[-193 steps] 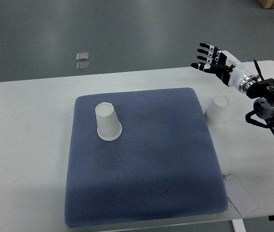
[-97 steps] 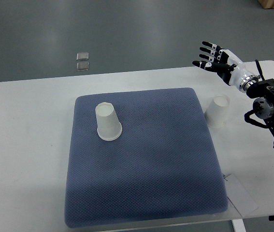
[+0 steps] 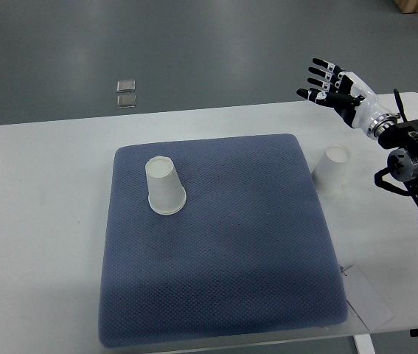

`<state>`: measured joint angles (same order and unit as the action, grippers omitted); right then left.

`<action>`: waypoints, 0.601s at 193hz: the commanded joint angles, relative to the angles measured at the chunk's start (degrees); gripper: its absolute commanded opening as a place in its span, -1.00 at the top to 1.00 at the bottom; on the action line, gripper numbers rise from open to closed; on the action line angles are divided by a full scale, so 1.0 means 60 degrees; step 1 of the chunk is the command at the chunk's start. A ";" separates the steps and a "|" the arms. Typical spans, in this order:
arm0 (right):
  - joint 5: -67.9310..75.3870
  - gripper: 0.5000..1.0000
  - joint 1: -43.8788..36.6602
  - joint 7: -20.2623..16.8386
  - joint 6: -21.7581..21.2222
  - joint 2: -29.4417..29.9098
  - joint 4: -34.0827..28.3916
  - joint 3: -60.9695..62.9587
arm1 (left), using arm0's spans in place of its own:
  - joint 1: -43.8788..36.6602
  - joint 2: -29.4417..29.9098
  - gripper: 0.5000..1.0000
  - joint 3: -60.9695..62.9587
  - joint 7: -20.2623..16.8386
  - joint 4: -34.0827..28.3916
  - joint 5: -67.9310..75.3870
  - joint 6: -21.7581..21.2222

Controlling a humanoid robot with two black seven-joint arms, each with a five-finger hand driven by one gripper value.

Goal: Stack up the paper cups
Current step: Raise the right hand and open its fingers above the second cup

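One white paper cup point(image 3: 165, 187) stands upside down on the blue mat point(image 3: 220, 243), toward its upper left. A second white paper cup point(image 3: 332, 169) stands upside down on the white table point(image 3: 39, 221), just off the mat's right edge. My right hand point(image 3: 329, 82) hovers above the table's far right corner, behind the second cup and apart from it. Its fingers are spread and hold nothing. The right arm point(image 3: 411, 158) enters from the right edge. The left arm does not show.
Two small clear squares point(image 3: 126, 94) lie on the grey floor beyond the table. A white paper slip point(image 3: 367, 299) lies at the mat's lower right corner. The table's front edge runs just below the mat.
My right hand has drifted slightly up and to the right, away from the second cup. Both cups stay where they were.
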<state>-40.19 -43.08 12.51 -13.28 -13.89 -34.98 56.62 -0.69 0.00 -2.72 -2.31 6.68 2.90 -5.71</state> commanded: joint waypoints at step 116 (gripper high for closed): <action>-0.0509 -0.66 -0.0349 0.0858 -0.1273 -0.2005 -0.0658 -0.1263 | -0.0002 0.0000 -1.00 0.0000 0.0003 0.0000 0.0000 -0.0001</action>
<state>-41.51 -43.85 15.97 -17.29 -22.22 -37.05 51.62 -0.70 0.00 -2.72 -2.28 6.68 2.90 -5.72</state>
